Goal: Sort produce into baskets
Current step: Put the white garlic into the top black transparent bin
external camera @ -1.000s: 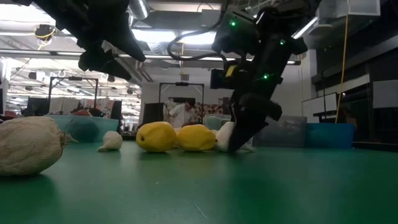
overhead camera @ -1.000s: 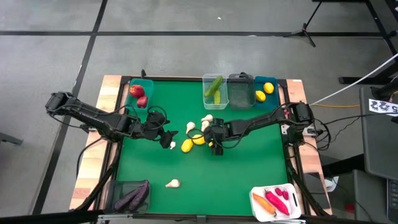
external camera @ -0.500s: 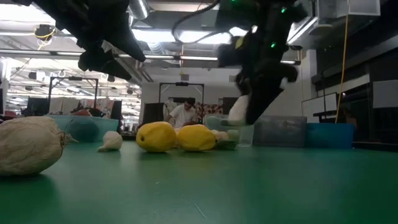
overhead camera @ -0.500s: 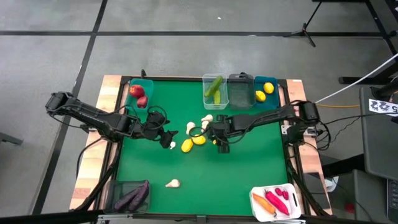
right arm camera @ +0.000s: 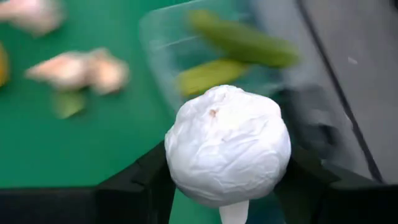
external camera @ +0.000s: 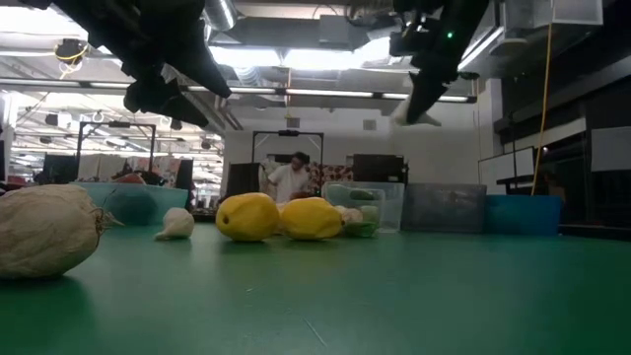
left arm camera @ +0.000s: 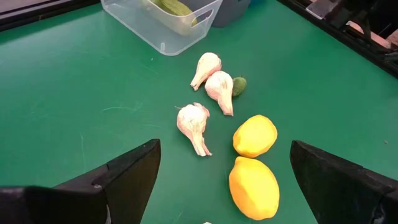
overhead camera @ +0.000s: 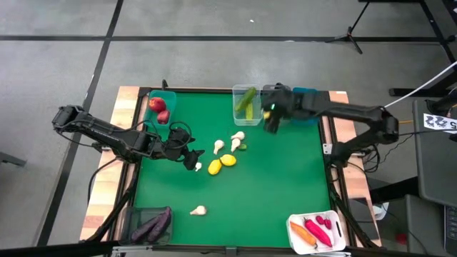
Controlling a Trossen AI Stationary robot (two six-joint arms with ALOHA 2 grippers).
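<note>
I've lifted a garlic bulb (right arm camera: pixel 227 144) off the mat — my right gripper (overhead camera: pixel 272 119), clamped on it, now hangs by the dark grey bin (overhead camera: pixel 275 104), ready to drop. Left gripper (overhead camera: pixel 194 158) waits, fingers wide, beside the lemons (overhead camera: pixel 221 163).

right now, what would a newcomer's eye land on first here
The right gripper is shut on a white garlic bulb, lifted high over the far bins, near the clear bin of cucumbers. Mid-table lie two yellow lemons beside loose garlic, with the open left gripper waiting alongside.
</note>
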